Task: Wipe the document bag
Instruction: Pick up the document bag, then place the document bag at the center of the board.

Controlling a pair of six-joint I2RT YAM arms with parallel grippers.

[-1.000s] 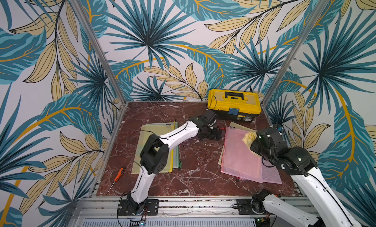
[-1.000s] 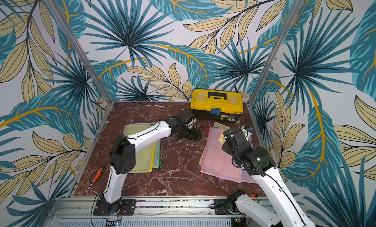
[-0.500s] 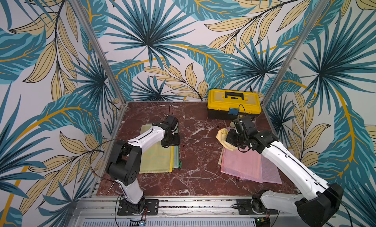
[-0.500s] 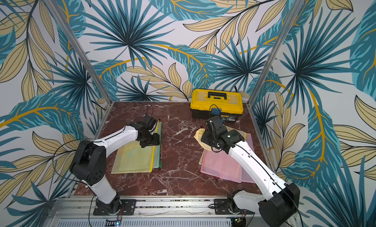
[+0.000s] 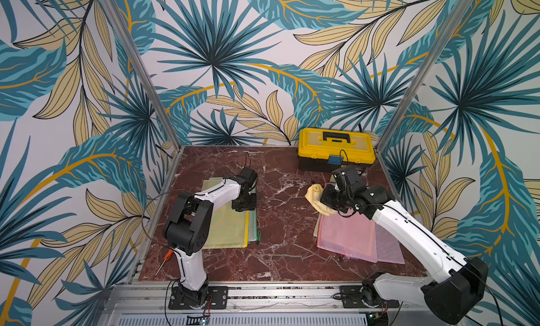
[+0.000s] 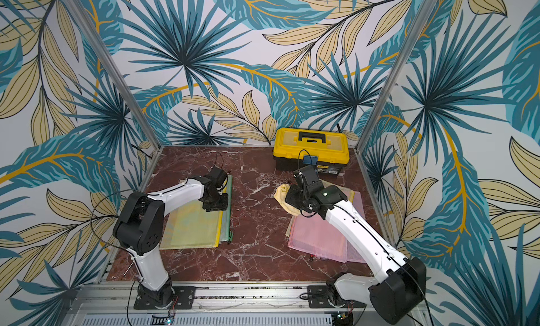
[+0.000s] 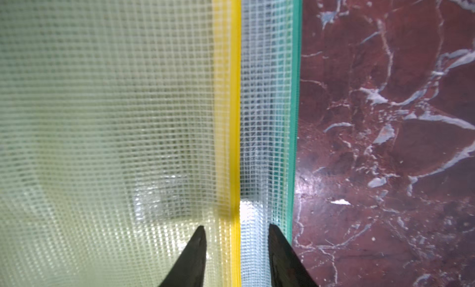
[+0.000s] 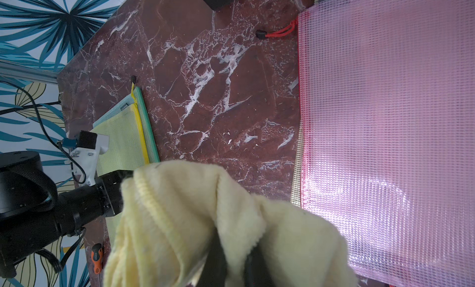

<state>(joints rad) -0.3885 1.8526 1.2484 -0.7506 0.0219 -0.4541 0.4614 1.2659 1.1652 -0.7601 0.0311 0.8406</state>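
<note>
A yellow mesh document bag (image 5: 228, 228) (image 6: 190, 225) lies at the left on top of a green one (image 7: 267, 118). Pink document bags (image 5: 347, 234) (image 6: 315, 234) (image 8: 385, 118) lie stacked at the right. My left gripper (image 5: 244, 204) (image 7: 237, 228) points down at the yellow bag's far right part. Its jaws stand a little apart, astride the yellow zip edge (image 7: 235, 93). My right gripper (image 5: 323, 197) (image 8: 235, 249) is shut on a pale yellow cloth (image 5: 314, 193) (image 6: 282, 193) (image 8: 180, 208). The cloth hangs just off the pink bags' far left corner.
A yellow and black toolbox (image 5: 336, 148) stands at the back right. An orange-handled screwdriver (image 5: 168, 254) lies beside the left arm's base, on the marble top. A red zip cord (image 8: 280, 32) sticks out from the pink bags.
My left arm swung from beside the pink bags over to the yellow bag, and its jaws have narrowed. My right arm carried the cloth from over the pink bags to their far left corner.
</note>
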